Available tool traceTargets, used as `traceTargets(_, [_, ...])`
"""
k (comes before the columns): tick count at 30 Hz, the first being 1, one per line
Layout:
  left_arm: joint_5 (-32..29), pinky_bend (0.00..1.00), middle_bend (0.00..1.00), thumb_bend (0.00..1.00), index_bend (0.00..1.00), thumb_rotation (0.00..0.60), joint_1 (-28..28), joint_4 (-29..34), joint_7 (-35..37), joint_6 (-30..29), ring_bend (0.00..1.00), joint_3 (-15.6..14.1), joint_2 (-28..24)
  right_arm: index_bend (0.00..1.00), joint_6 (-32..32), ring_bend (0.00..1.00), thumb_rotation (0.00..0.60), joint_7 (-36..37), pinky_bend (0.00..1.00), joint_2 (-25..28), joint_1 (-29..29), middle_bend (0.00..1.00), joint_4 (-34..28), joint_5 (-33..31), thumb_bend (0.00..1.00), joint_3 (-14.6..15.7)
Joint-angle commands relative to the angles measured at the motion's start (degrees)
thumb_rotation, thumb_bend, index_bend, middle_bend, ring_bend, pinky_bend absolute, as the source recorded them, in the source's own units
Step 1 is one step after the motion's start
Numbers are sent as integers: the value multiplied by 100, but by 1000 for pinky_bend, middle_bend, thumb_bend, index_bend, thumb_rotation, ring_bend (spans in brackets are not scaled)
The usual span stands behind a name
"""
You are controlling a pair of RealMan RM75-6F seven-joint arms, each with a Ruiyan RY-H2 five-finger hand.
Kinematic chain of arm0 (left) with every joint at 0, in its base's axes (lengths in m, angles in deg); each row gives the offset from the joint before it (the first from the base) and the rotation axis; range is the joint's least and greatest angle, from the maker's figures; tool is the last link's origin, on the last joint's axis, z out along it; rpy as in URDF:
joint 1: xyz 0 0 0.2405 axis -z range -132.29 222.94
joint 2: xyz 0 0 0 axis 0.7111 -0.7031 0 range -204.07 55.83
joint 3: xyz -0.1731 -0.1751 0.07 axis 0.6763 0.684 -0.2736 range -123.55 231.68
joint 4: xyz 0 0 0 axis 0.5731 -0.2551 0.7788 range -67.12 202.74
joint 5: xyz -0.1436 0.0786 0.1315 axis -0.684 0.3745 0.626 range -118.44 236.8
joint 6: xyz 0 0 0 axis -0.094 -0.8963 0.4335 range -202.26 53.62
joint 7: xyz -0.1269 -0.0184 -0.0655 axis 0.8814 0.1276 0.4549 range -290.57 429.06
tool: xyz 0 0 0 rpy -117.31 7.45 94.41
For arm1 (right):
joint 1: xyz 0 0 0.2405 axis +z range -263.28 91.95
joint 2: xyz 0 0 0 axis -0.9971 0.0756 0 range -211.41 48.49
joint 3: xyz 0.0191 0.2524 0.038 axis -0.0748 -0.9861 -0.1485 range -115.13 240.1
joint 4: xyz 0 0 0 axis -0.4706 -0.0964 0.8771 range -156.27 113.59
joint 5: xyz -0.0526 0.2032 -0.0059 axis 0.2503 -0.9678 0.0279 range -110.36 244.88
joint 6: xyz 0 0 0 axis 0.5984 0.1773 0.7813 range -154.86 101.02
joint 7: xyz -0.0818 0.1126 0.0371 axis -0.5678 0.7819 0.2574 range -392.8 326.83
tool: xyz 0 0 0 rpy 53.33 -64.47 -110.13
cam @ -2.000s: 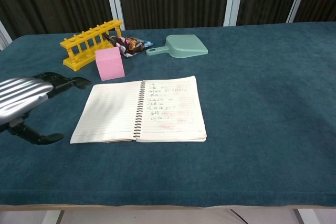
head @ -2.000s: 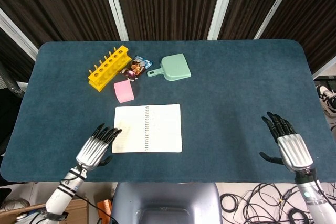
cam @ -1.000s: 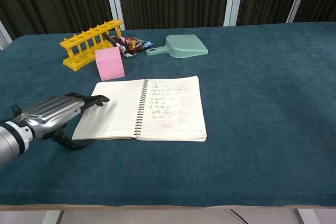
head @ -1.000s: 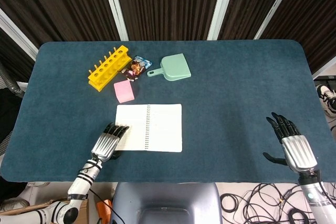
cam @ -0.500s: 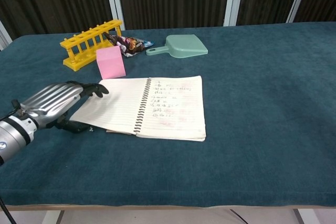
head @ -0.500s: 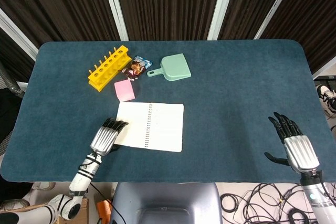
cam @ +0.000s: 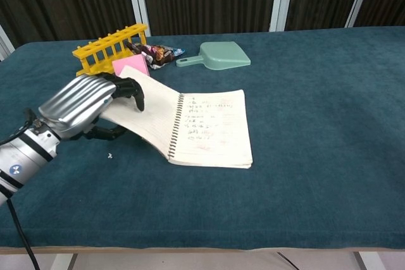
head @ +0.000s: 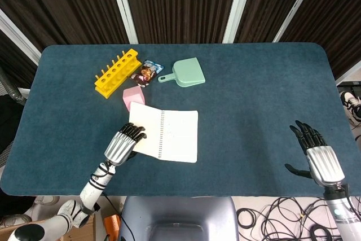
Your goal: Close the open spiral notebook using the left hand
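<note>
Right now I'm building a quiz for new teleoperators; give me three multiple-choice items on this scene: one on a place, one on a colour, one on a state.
1. Where does the pink block sit?
A. Just behind the notebook's left page
B. On the dustpan
C. Beside the right hand

2. What colour is the test tube rack?
A. Green
B. Yellow
C. Pink

3. How does the spiral notebook lie?
A. Fully shut
B. Flat open, untouched
C. Left page lifted by the left hand

Answers:
1. A: in the head view the block lies against the raised page's far edge, well away from the dustpan and the right hand.
2. B: the rack is plainly yellow.
3. C: in the chest view the left page tilts up off the table with fingers hooked over its edge.
</note>
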Motion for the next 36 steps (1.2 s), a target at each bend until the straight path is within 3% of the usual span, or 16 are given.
traceTargets(1, [213,320,425,544,633,600,124,-115,-273,-308,394,-75,61,25,26,0,600,17,130,13,-19,0,1,3,30,5])
traceTargets(7, [595,316,427,516,605,600,277,11,-825,-821,388,-221,-78,26,58,0,600,49,130,21,-57,0,20,-4,29,18])
traceTargets(11, [791,303,407,496,548,600,526,343,-1189,-812,368,-254,-205,26,67,0,600,55,130,10,-71,0,36,-3,30,24])
traceTargets(20, [599,258,259,311,224,600,1160,845,-1812,7,254,99,8,26,53,0,600,77,130,17,-54,0,47,4,31,9])
traceTargets(28, [-216,255,186,259,74,600,1172,1265,-1414,707,230,506,439,26,26,0,600,107,131,19,-59,0,69,-23,30,11])
traceTargets(32, [-906,233,233,274,71,600,999,2166,-1161,1497,244,608,158,26,24,0,600,116,131,14,-56,0,83,-23,30,6])
traceTargets(34, [-1234,201,236,344,71,590,970,2539,-1490,1922,234,634,-88,27,12,0,600,118,130,6,-48,0,89,-17,30,7])
traceTargets(35, [-1359,185,237,387,67,555,969,2687,-1642,2093,223,632,-178,27,4,0,600,120,130,2,-42,0,93,-14,30,7])
traceTargets(36, [-1477,162,240,454,60,476,972,2808,-1791,2243,204,632,-251,27,-4,0,600,119,130,-3,-36,0,96,-12,30,7])
